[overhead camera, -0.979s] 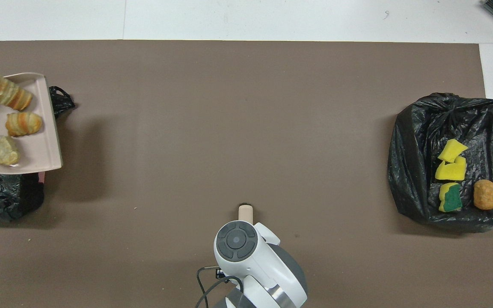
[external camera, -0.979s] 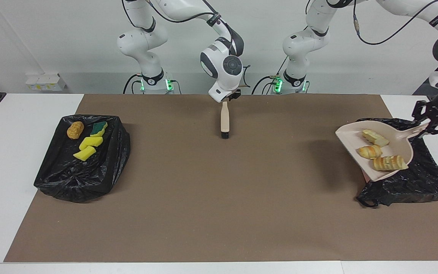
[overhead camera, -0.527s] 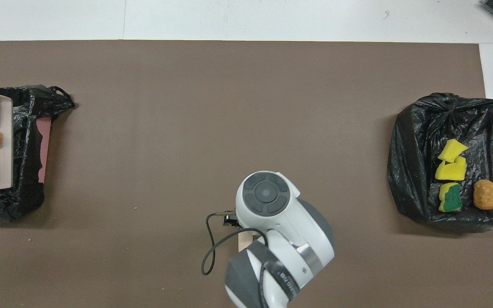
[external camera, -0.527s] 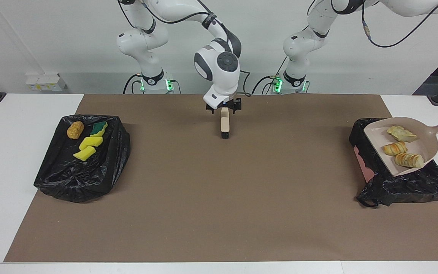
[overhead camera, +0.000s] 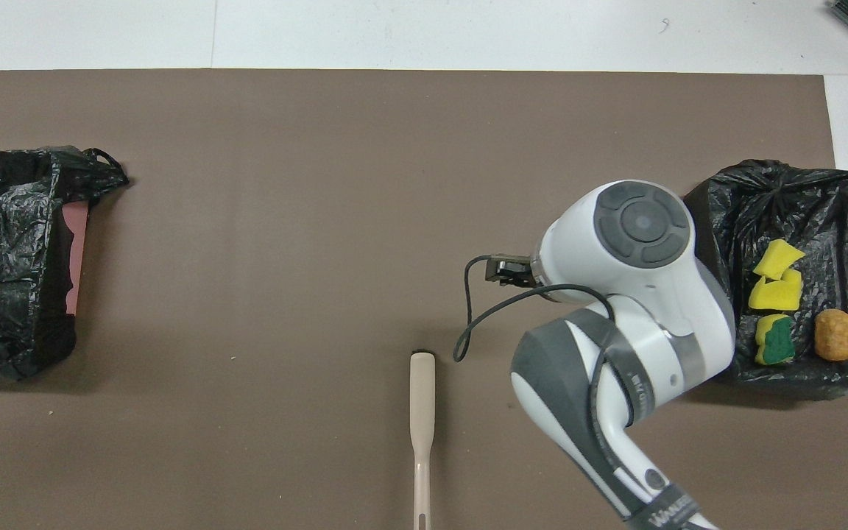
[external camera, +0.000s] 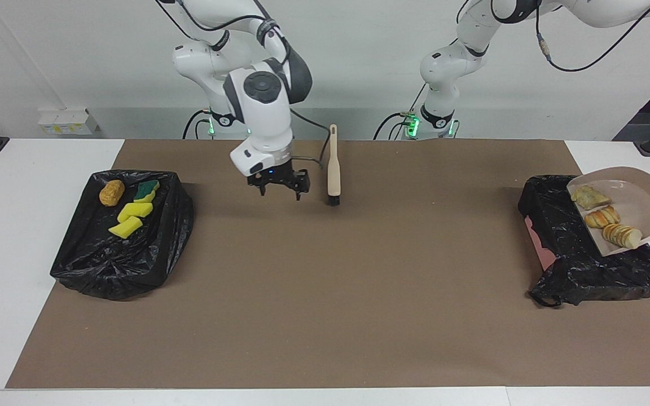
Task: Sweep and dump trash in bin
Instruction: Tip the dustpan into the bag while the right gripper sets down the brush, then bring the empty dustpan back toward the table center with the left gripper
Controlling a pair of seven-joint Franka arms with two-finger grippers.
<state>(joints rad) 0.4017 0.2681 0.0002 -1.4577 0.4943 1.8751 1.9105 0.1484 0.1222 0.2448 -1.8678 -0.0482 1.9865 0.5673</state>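
Note:
Three tan bread-like pieces of trash [external camera: 602,217] lie in the beige dustpan [external camera: 644,197], which hangs tilted over the black-bagged bin [external camera: 562,248] at the left arm's end of the table. The pan's handle runs out of the picture, so my left gripper is out of view. Yellow and green sponge pieces [external camera: 132,213] and a brown lump [external camera: 112,193] lie in the black-bagged bin [external camera: 116,265] at the right arm's end. My right gripper [external camera: 281,190] hangs open and empty over the mat beside the brush [external camera: 333,169], which lies free.
The brown mat [external camera: 325,293] covers most of the white table. The brush [overhead camera: 422,397] lies with its handle toward the robots. A pink patch [overhead camera: 76,250] shows on the left-end bin's [overhead camera: 19,243] side. My right arm's wrist [overhead camera: 637,243] looms beside the sponge bin [overhead camera: 711,221].
My right gripper let go of the brush, opened, and swung toward the sponge bin. The dustpan with the bread moved farther out over the left-end bin, toward the table's end.

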